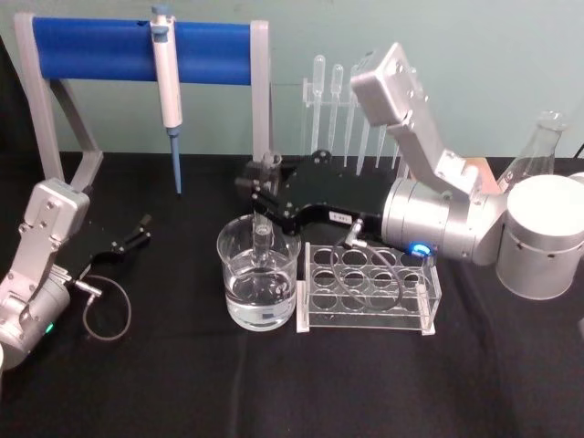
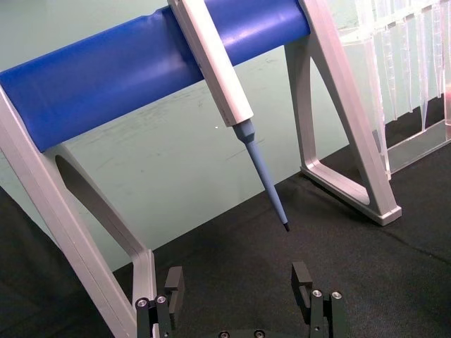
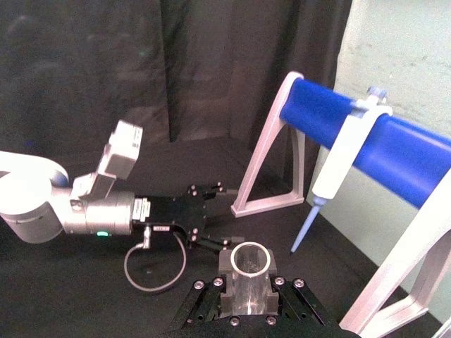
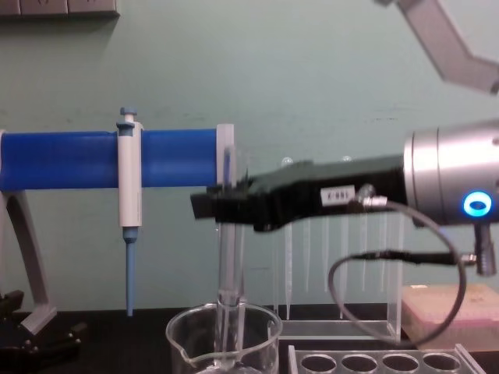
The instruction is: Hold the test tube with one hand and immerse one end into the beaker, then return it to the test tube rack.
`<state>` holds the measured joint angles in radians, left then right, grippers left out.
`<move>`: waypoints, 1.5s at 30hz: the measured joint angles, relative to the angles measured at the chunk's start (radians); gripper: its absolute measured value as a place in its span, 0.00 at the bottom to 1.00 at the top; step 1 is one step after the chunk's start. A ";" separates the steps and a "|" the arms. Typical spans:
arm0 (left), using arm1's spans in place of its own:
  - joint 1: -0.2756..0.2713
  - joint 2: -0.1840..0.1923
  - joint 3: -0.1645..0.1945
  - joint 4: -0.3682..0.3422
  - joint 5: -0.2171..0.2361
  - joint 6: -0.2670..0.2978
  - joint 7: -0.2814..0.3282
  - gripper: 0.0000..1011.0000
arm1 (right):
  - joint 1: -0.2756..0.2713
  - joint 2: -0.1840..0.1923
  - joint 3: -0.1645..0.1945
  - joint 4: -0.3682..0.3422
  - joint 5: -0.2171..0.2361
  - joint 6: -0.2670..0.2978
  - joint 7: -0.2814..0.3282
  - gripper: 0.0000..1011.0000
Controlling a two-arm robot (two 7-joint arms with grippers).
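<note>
- Black two-finger right gripper (image 1: pixel 265 187), centre of the head view, is clamped on the upper part of the long clear glass test tube (image 4: pixel 228 257), just under its rim. The tube is upright, so it can go straight down.
- The tube's rounded end sits inside the wide clear glass beaker (image 1: pixel 233 274), which holds water. Can't tell if the tip is wet.
- Clear plastic test tube rack (image 1: pixel 365 318) is just right of the beaker, holes empty, so the return path looks short.
- Black left gripper (image 2: pixel 238 278), lower left of the head view, has its fingers spread and holds nothing. It's parked clear.
</note>
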<state>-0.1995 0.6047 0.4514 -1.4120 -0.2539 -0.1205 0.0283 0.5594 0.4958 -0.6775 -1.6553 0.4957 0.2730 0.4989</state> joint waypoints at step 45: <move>0.000 0.000 0.000 0.000 0.000 0.000 0.000 0.99 | -0.109 -0.077 0.041 0.119 -0.133 -0.079 0.024 0.22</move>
<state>-0.1995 0.6047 0.4514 -1.4120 -0.2539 -0.1205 0.0283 0.4503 0.4189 -0.6361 -1.5362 0.3623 0.1935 0.5227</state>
